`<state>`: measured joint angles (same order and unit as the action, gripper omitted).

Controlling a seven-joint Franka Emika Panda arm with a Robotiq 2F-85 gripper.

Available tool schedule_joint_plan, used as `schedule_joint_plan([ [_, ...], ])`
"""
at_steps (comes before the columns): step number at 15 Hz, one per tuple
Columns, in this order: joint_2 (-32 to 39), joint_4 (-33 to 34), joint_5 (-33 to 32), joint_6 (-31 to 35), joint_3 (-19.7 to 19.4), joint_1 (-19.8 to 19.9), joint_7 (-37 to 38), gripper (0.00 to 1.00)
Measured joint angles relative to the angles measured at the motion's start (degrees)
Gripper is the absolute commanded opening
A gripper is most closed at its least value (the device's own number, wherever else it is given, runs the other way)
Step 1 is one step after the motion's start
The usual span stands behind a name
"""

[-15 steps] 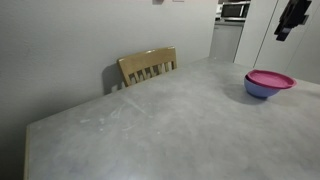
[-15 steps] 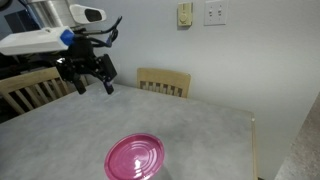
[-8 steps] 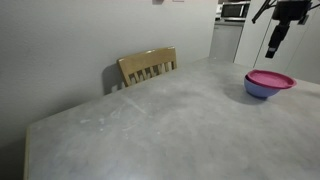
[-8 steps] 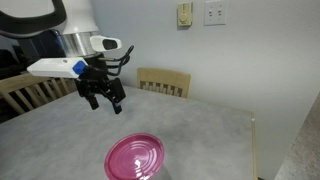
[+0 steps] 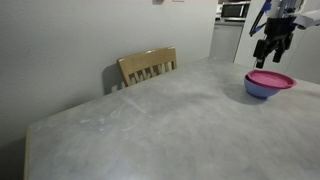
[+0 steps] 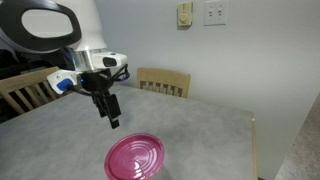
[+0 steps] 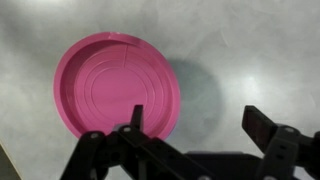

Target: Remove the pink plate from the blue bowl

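- Pink plate (image 5: pixel 270 77) lies flat across the mouth of the blue bowl (image 5: pixel 262 90), covering it. The bowl stands on the bench (image 5: pixel 150 120).
- Step in hand, by my reading: approach for a rim grasp.
- The plate is thin, so the jaws should drop at its edge and pinch the raised rim. Lift straight up so the bowl neither drags nor tips.
- Wrist view: one jaw over the plate's edge, the other over bare bench beside the bowl. Alignment looks about right.
- Arm (image 6: pixel 60 30) reaches in above the bowl with the wrist pointing down. Jaws spread wide, empty, clear of the plate.
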<state>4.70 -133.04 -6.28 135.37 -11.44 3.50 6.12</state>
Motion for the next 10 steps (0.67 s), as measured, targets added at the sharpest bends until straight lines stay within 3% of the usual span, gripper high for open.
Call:
schedule_joint_plan([
  [4, 3.8, 0.0, 6.1, 0.1, 0.0, 1.9, 2.4, 1.0],
  [10, 7.7, 0.0, 13.7, 2.0, 0.4, 3.5, -2.9, 1.0],
])
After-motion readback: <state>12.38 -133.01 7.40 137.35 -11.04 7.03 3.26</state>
